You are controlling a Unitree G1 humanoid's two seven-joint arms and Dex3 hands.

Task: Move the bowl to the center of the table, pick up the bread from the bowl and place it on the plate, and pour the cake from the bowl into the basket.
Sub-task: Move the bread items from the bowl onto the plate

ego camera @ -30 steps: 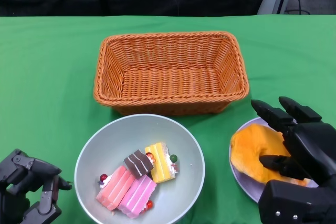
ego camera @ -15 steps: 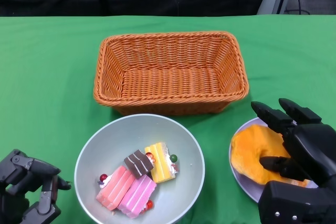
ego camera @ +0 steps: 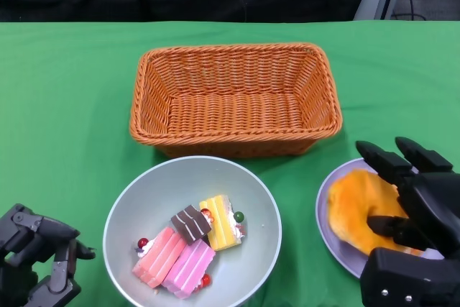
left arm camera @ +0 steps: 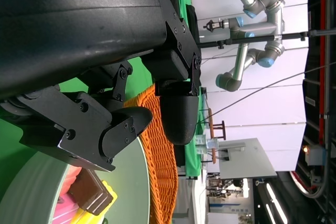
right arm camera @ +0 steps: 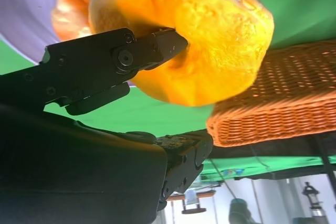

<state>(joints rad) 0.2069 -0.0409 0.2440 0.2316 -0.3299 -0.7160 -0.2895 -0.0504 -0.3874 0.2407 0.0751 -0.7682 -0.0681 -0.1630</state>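
The bread lies on the lilac plate at the right of the green tabletop, and the right hand is over it: in the right wrist view one black finger presses into the loaf's hollow, so the hand appears to pinch the bread, though its fingers are still spread, probably about to grip the loaf. The grey bowl sits near the middle of the tabletop's front, just before the wicker basket and apart from it, which suits the pour to come. In it the cake slices, pink, yellow and chocolate, lie bunched together. The left hand hangs in the air beside the bowl, fingers curled in on nothing, not touching the rim, likely waiting to grasp it.
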